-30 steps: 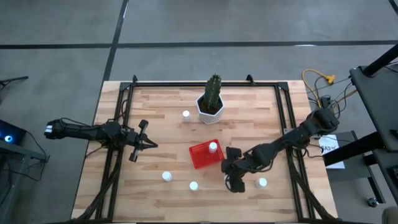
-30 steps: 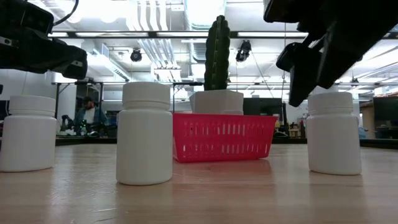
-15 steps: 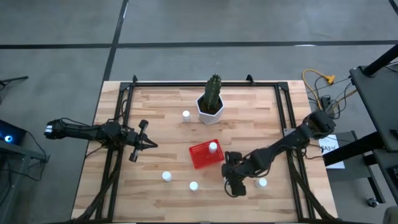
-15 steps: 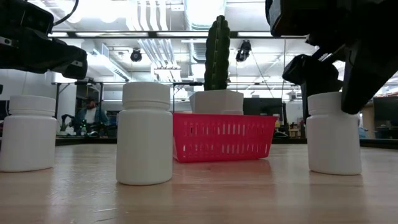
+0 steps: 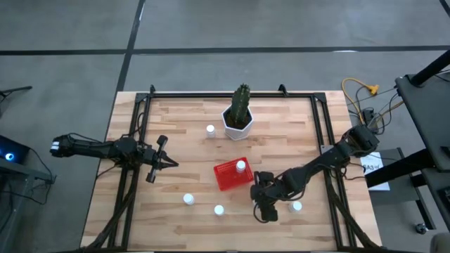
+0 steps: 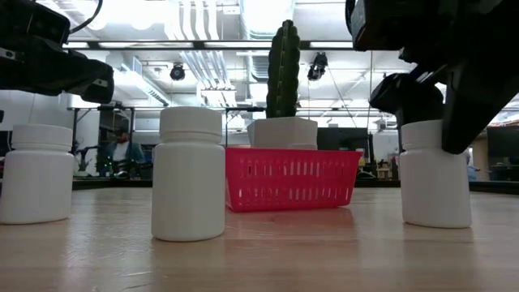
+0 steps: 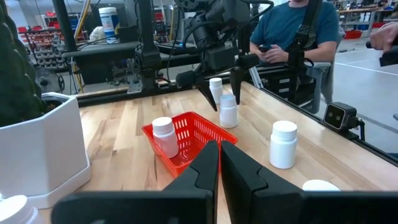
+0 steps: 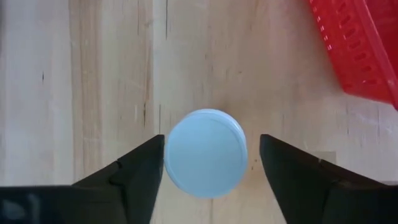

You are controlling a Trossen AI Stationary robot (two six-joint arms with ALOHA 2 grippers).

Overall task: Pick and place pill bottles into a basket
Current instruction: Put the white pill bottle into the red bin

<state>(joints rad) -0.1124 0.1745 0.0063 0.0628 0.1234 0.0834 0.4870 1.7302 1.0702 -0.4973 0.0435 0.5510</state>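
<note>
Right gripper (image 8: 205, 163) open, straddling pill bottle (image 8: 205, 153) at lower centre of frame. Risk: off-centre closure could tip it. Left gripper (image 7: 220, 163) closed, idle.

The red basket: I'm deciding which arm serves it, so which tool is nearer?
Right. The right tool hangs just off the basket, open over a pill bottle. The left tool waits shut, farther off on the other side.

The pale wooden plank surface (image 5: 281, 133) carries a red plastic basket (image 5: 229, 176), a white hexagonal cactus pot (image 5: 238, 122), and scattered small white pill bottles (image 5: 188, 199)
</note>
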